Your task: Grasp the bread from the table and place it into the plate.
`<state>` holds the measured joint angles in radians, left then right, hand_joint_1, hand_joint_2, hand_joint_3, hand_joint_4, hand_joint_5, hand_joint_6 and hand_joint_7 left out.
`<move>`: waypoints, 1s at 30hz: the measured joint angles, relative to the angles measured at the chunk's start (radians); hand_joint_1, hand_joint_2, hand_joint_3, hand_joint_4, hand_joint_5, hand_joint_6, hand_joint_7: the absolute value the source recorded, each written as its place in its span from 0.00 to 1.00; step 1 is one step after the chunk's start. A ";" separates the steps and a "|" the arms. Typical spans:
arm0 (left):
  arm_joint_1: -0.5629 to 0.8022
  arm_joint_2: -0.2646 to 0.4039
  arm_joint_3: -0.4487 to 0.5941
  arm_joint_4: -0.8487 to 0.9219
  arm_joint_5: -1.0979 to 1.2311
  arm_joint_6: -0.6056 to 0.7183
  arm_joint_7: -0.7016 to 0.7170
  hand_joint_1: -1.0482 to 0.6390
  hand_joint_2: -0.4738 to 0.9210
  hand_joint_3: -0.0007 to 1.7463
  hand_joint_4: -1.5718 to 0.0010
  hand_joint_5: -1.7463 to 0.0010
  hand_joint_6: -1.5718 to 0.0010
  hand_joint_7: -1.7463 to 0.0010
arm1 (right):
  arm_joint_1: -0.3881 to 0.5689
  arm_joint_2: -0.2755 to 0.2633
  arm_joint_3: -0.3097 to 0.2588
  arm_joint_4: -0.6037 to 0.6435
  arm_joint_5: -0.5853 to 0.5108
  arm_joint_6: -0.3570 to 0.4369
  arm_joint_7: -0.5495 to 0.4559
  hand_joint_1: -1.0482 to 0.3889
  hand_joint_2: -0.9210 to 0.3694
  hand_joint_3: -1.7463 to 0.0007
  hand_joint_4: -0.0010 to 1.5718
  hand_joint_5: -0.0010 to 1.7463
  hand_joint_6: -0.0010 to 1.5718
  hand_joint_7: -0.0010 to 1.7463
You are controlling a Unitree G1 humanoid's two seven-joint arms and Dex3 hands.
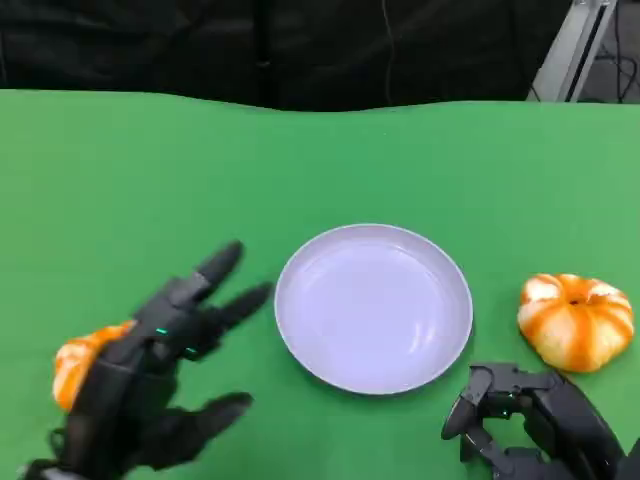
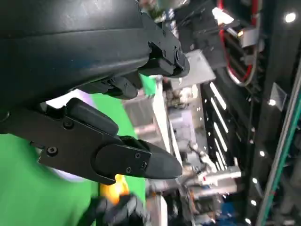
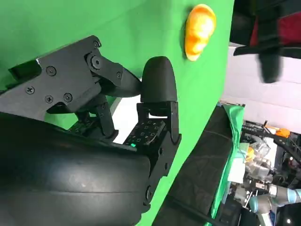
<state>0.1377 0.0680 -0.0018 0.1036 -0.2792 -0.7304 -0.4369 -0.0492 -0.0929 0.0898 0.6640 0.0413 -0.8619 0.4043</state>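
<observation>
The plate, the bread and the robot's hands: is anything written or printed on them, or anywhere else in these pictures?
No readable text anywhere.
Plate: plain, no marking.
Bread at the right and bread at the left: no label.
Left hand and right hand: screws and a small green light, no lettering.
Background equipment: too blurred to tell whether it carries text.

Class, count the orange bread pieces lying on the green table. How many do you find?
2. One bread lies right of the plate, above the right hand; another sits partly hidden under the left hand.
</observation>
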 measured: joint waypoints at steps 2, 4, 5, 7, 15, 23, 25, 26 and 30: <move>0.004 0.016 0.051 -0.037 0.086 -0.004 0.051 0.16 1.00 0.18 0.69 0.99 0.84 0.99 | 0.000 0.000 0.000 -0.001 0.000 0.000 0.000 0.65 0.21 0.48 0.52 0.85 0.53 0.67; 0.009 0.025 0.089 -0.052 0.170 -0.014 0.099 0.16 1.00 0.15 0.62 0.97 0.78 0.98 | 0.000 0.000 0.000 -0.002 -0.001 0.000 -0.001 0.65 0.22 0.48 0.52 0.85 0.53 0.67; 0.013 0.030 0.105 -0.060 0.220 -0.014 0.126 0.16 1.00 0.13 0.59 0.97 0.75 0.97 | 0.000 0.000 0.000 -0.002 -0.001 0.000 -0.001 0.65 0.22 0.48 0.52 0.85 0.53 0.67; 0.017 0.038 0.144 -0.073 0.346 -0.016 0.193 0.18 1.00 0.11 0.55 0.97 0.69 0.97 | 0.000 0.000 0.000 -0.002 -0.001 0.001 -0.001 0.65 0.22 0.48 0.52 0.85 0.53 0.67; 0.018 0.110 0.197 -0.076 0.658 0.055 0.366 0.16 1.00 0.12 0.60 1.00 0.66 0.99 | 0.001 0.001 0.000 -0.002 -0.005 0.001 -0.004 0.64 0.21 0.48 0.52 0.84 0.53 0.67; 0.025 0.194 0.167 -0.058 0.824 0.201 0.444 0.11 1.00 0.14 0.66 1.00 0.68 1.00 | 0.001 0.004 0.000 -0.002 -0.005 0.002 -0.005 0.65 0.21 0.48 0.52 0.85 0.54 0.67; 0.024 0.208 0.150 -0.039 0.862 0.227 0.472 0.10 1.00 0.14 0.66 1.00 0.68 1.00 | 0.001 0.005 0.000 -0.002 -0.005 0.002 -0.005 0.65 0.22 0.47 0.52 0.85 0.54 0.67; 0.024 0.213 0.142 -0.027 0.876 0.241 0.484 0.10 1.00 0.14 0.66 1.00 0.68 1.00 | 0.001 0.005 0.000 -0.002 -0.005 0.002 -0.005 0.65 0.22 0.47 0.52 0.85 0.54 0.67; 0.008 0.222 0.114 0.031 0.891 0.280 0.533 0.09 1.00 0.14 0.66 1.00 0.68 1.00 | 0.001 0.006 0.000 -0.002 -0.006 0.001 -0.005 0.64 0.23 0.47 0.52 0.85 0.54 0.67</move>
<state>0.1461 0.2901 0.1121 0.1347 0.6118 -0.4502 0.0966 -0.0482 -0.0866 0.0901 0.6623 0.0353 -0.8609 0.3991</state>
